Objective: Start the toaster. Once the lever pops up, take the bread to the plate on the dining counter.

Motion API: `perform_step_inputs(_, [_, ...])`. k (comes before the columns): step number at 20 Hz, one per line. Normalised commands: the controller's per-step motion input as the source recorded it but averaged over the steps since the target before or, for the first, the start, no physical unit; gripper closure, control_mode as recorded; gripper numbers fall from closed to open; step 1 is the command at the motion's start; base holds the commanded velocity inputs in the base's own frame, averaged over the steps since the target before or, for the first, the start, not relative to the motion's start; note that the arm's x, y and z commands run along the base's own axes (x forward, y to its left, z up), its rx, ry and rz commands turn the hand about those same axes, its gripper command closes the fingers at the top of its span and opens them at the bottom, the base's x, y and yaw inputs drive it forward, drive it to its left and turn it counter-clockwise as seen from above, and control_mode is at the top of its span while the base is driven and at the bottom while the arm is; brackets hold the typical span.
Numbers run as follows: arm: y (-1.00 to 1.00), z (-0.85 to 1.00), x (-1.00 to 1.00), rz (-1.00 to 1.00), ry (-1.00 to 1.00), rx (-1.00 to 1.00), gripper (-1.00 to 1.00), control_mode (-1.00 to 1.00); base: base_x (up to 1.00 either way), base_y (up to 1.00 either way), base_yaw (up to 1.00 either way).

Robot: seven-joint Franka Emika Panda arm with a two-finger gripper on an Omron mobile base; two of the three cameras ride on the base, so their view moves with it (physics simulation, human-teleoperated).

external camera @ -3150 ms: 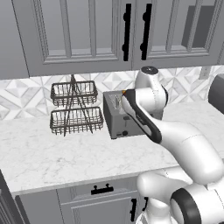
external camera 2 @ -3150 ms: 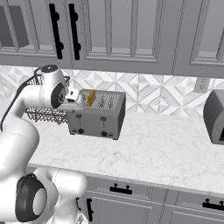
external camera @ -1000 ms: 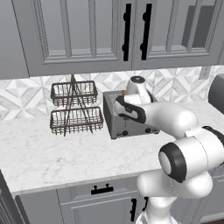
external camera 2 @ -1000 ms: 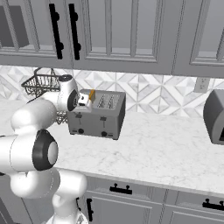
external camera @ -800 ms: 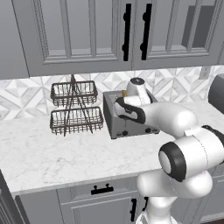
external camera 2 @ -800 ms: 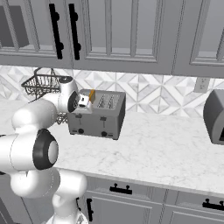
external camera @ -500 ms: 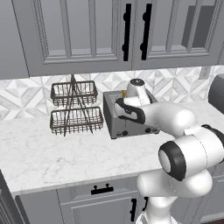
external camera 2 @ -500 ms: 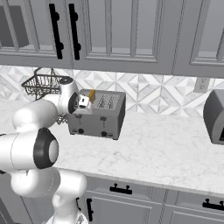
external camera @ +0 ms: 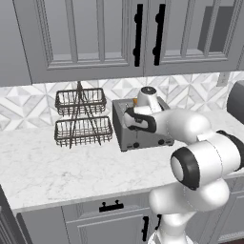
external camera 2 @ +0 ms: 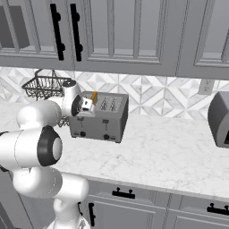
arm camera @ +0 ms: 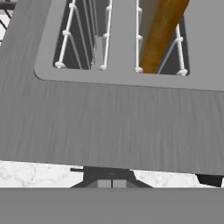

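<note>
The fingers (external camera 2: 84, 106) are pressed together, holding nothing, poised just over the front left edge of the toaster (external camera 2: 99, 117) above a dark lever (arm camera: 108, 174). Over the last second the hand has barely shifted, so the press looks to be in progress or just landing; the bread (arm camera: 161, 35) sits upright in a slot, crust showing. The arm bends forward over the marble surface (external camera: 52, 169), wrist turned down, wire basket rack (external camera: 82, 116) beside the toaster.
</note>
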Motion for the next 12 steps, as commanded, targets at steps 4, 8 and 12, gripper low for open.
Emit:
perform_step_inputs(4, [0.00, -0.19, 0.10, 0.00, 0.00, 0.00, 1.00, -1.00, 0.00, 0.00, 0.00])
perform_step_inputs(8, [0.00, -0.33, 0.01, 0.00, -0.01, 0.00, 1.00, -1.00, 0.00, 0.00, 0.00])
perform_step_inputs(12, [0.00, -0.54, 0.00, 0.00, -0.01, 0.00, 1.00, -1.00, 0.00, 0.00, 0.00])
